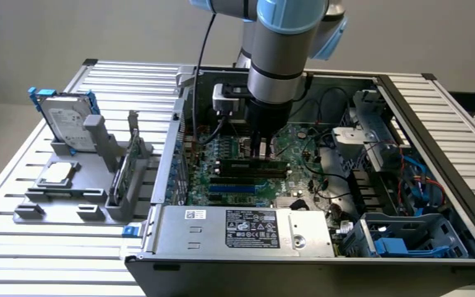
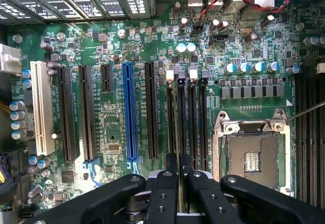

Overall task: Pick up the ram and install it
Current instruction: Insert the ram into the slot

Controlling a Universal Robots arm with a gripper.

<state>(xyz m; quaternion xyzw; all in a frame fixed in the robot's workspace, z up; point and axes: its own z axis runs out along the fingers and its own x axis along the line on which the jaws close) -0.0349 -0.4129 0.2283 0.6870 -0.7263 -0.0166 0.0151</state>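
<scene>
Down inside the open computer case [image 1: 435,124] on the worktop [image 1: 23,247], the gripper [image 1: 258,147] hangs straight over the middle of the motherboard [image 2: 111,46]. The ram [image 1: 242,164] looks to be standing on edge along the black memory slots [image 2: 202,122], right under the jaws. From the wrist view the gripper [image 2: 176,165] has its jaws pinched almost together with only a thin gap. That gap seems to hold the stick's narrow top edge, so I read it as clamped on the ram.

As for handling, this is a light, stiff, thin little board. It weighs next to nothing but won't forgive a twist or a sideways lean. The flat faces are slick and studded with chips, and the contact edge underneath should be left alone. The sensible hold is across the two faces near the middle of the long upper edge, which keeps it upright and balanced. Whether it is fully seated in the slot, I can't tell.
</scene>
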